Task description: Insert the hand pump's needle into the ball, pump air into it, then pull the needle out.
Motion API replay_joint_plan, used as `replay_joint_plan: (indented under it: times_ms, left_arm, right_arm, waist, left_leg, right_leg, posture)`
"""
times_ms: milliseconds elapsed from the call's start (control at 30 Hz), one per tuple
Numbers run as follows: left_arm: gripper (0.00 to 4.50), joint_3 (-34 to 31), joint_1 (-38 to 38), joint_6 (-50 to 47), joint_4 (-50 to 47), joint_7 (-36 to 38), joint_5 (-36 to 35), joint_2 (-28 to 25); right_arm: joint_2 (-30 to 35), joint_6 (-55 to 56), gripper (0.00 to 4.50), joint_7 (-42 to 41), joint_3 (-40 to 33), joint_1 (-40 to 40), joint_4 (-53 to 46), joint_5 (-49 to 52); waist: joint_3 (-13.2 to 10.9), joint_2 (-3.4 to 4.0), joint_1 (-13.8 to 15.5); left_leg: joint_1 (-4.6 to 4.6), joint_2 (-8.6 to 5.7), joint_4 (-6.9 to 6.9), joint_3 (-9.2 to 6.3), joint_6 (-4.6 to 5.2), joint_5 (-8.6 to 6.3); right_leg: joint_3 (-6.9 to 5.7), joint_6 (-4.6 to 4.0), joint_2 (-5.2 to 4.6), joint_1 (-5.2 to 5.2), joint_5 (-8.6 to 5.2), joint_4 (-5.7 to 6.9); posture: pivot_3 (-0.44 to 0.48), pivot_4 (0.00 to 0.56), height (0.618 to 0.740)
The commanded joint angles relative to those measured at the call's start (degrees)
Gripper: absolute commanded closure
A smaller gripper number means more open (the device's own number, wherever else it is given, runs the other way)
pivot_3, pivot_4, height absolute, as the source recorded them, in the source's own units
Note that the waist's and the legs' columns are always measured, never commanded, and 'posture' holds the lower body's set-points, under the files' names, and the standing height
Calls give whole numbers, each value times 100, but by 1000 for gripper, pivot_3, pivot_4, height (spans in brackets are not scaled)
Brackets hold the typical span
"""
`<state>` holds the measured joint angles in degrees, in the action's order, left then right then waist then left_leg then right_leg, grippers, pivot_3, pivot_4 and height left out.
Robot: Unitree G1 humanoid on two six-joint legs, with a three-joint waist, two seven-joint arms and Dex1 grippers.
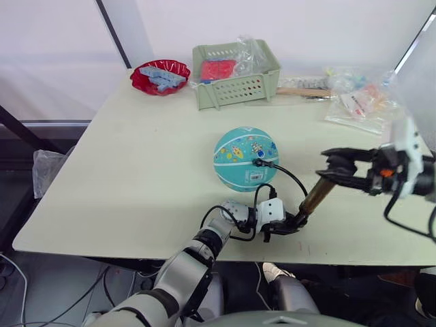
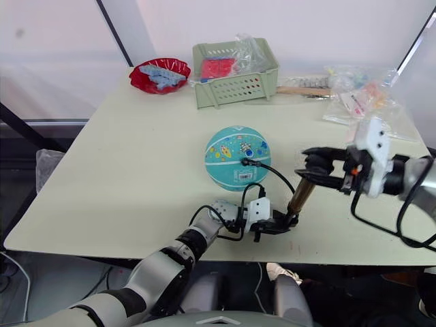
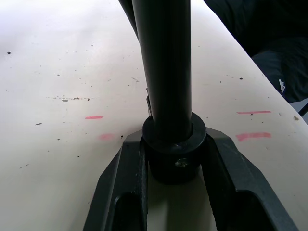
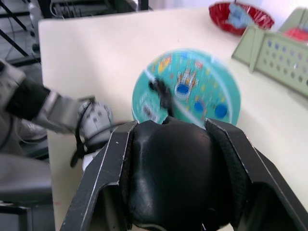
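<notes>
With the needle fitting [image 1: 258, 162] seated in the ball [image 1: 246, 158] at mid-worktop [image 1: 136, 170], pumping is the step in hand: left tool [image 1: 281, 230] clamped on the pump [image 1: 315, 196] base, right tool [image 1: 338, 167] clamped on its handle [image 4: 171, 168] — stroke straight along the barrel, base pinned, hose [image 1: 289, 174] slack.

The left arm reaches forward low over the near edge of the worktop [image 1: 136, 170], forearm angled toward the robot's right, and its tool [image 1: 281, 228] lies close to the surface with both black fingers [image 3: 120, 192] clamped on the black bottom cap of the hand pump [image 1: 317, 196]. The right arm comes in from the right side, held higher, its tool [image 1: 332, 165] pointing toward the robot's left with its fingers [image 4: 103, 168] closed around the pump's black T-handle [image 4: 171, 173].
</notes>
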<state>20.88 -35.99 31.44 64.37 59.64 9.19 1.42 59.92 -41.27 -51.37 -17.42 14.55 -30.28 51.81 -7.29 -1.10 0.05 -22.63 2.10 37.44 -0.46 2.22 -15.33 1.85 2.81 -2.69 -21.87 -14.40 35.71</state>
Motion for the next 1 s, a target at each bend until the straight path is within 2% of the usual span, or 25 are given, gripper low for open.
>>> replay_joint_plan:
  times_ms: [33, 300, 433, 633, 867, 1000]
  left_arm:
    - [3419, 266, 371, -345, 638, 1, 452, -321]
    - [3419, 268, 384, -345, 632, 9, 455, -328]
    - [3419, 269, 392, -349, 628, 17, 454, -326]
    - [3419, 275, 402, -337, 613, 12, 456, -332]
    - [3419, 290, 411, -333, 604, -3, 455, -333]
    - [3419, 299, 411, -334, 597, -11, 447, -331]
  right_arm:
    - [317, -202, 2844, 131, -859, 525, 14, 486]
    - [670, -543, 2844, 102, -1153, 769, 140, 759]
    - [580, -514, 2844, 71, -1063, 446, -8, 594]
    - [177, 162, 2844, 10, -361, -774, -325, -449]
    - [-380, 1075, 2844, 112, 468, -1467, -161, -1419]
    - [-664, 1518, 2844, 173, 959, -1708, -28, -1934]
  waist:
    - [0, 0, 4]
    - [1, 3, -12]
    - [3, 1, -11]
    - [62, -44, 10]
    - [108, -98, 24]
    - [121, -117, 21]
  left_leg:
    - [-1, 1, 0, -1, 0, 0]
    - [-2, -3, -2, 16, 0, 0]
    - [-2, -5, -4, 26, -1, -1]
    - [-1, 2, -22, 35, -1, -1]
    - [12, 9, -24, 169, 8, -7]
    - [20, 10, -22, 193, 9, -8]
  right_leg:
    - [-1, 0, -8, 0, 0, 0]
    - [10, 7, -33, -1, -4, -7]
    - [19, 12, -41, -2, -6, -11]
    - [36, 11, -29, -20, -6, -9]
    - [58, 49, -48, -72, 19, -3]
    - [81, 55, -43, -81, 24, 0]
  posture:
    - [0, 150, 736]
    - [0, 150, 736]
    - [0, 150, 736]
    - [0, 150, 736]
    - [0, 150, 736]
    - [0, 150, 736]
